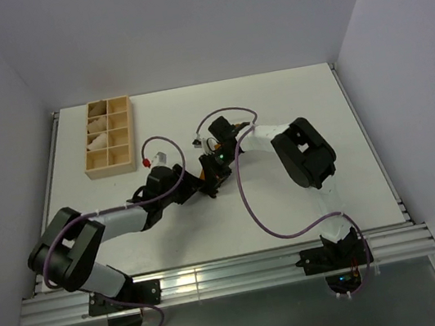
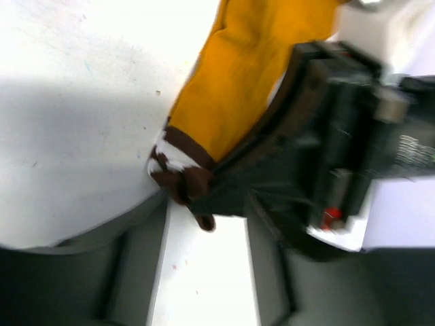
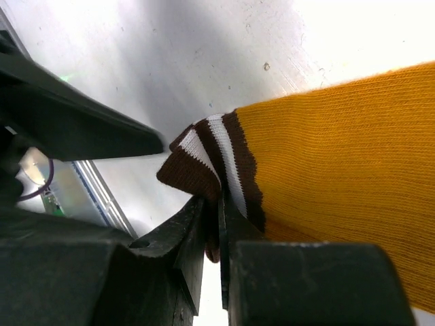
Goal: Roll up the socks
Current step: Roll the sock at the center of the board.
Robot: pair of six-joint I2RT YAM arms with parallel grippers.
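Observation:
The mustard-orange sock (image 3: 340, 170) with a dark brown, white-striped cuff (image 3: 207, 159) lies on the white table. My right gripper (image 3: 219, 219) is shut on the edge of the cuff. In the left wrist view the sock (image 2: 238, 75) runs up from its cuff (image 2: 180, 166), and the black right gripper (image 2: 326, 156) holds it. My left gripper (image 2: 207, 234) is open, its fingers spread just below the cuff's tip, gripping nothing. In the top view both grippers meet mid-table, left (image 1: 201, 184) and right (image 1: 214, 170), and hide most of the sock (image 1: 219, 181).
A wooden compartment tray (image 1: 111, 171) holding pale cream rolled bundles (image 1: 99, 132) stands at the back left. Purple cables loop over the table around both arms. White walls close in the table on three sides.

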